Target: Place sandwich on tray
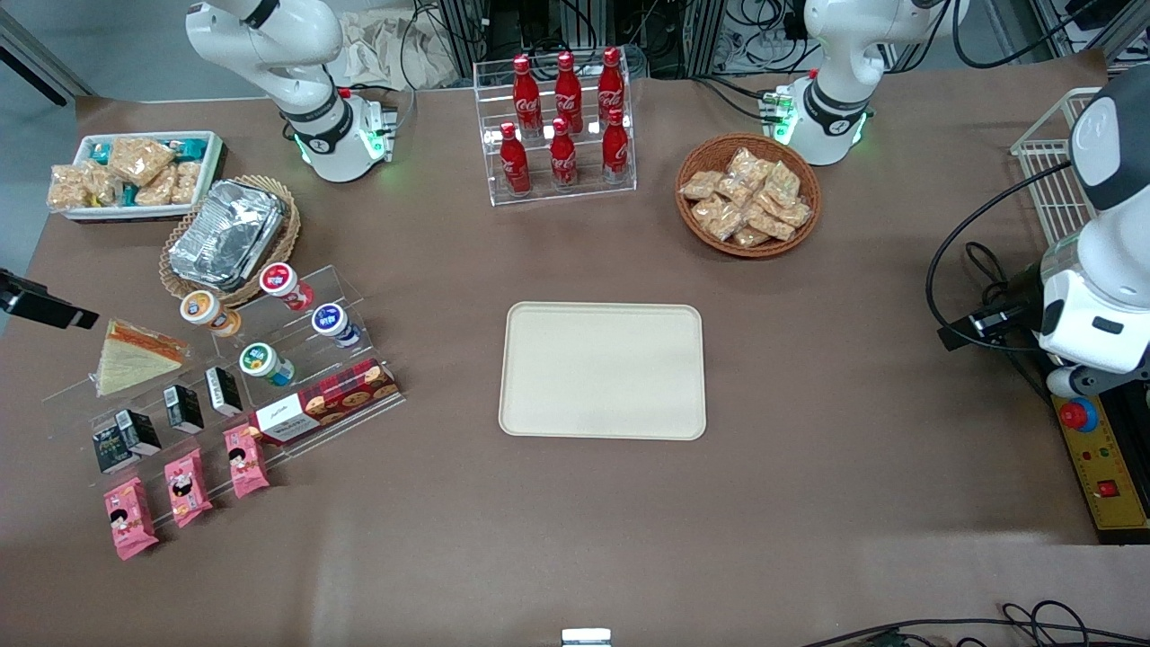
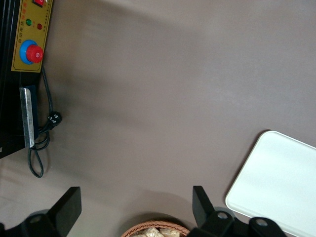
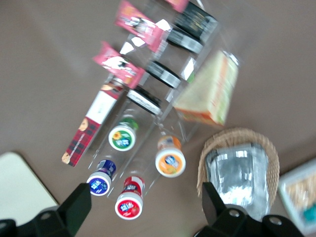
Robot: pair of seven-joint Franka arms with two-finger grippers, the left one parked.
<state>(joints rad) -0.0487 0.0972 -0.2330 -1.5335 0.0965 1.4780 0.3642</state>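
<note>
**Sandwich on the stand, tray bare**

Your gripper [image 3: 143, 197] hung released and empty above the acrylic display stand [image 1: 296, 296] in the right wrist view, its two fingers well apart. Below it lay the yogurt cups [image 3: 170, 162], the foil container [image 3: 238, 177] in its wicker basket, and the sandwich [image 3: 210, 91], which leaned on the stand's upper step, clear of the fingers.

From the front you could see the sandwich [image 1: 135, 355] sitting at the working arm's end of the table, on the stand with the orange-capped cup [image 1: 205, 310] just beside it and the black cartons [image 1: 184, 406] nearer the camera. The tray [image 1: 602, 370] lay flat and bare at the table's middle, well apart from the stand. The gripper itself showed just its tip at the left edge of that view.

I judged the risk to be in the approach: a descent slightly off line could knock the neighbouring cup or catch the stand's clear edge, and the slick wrap could slip from a light pinch. The open room was toward the table's edge beside the sandwich, and the brown tabletop between stand and tray was free for the carry.

The left wrist view showed a corner of the tray [image 2: 276, 187] and bare tabletop.
</note>
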